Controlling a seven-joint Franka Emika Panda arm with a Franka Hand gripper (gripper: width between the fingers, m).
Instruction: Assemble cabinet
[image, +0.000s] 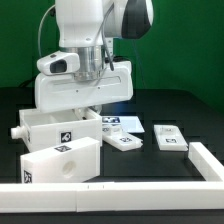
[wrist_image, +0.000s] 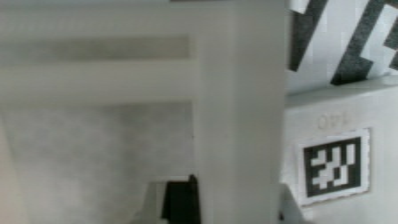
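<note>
The jaws, closed tight, pinch a wall of the cabinet box (image: 45, 128) right beneath them.

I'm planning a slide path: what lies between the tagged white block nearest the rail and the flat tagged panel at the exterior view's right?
A small tagged white cabinet part, visible in the exterior view.

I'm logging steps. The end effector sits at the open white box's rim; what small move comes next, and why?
Probably a slight lift, to test the hold: the end effector looks shut on the open white box's wall, and the box rests flat on the table.
</note>
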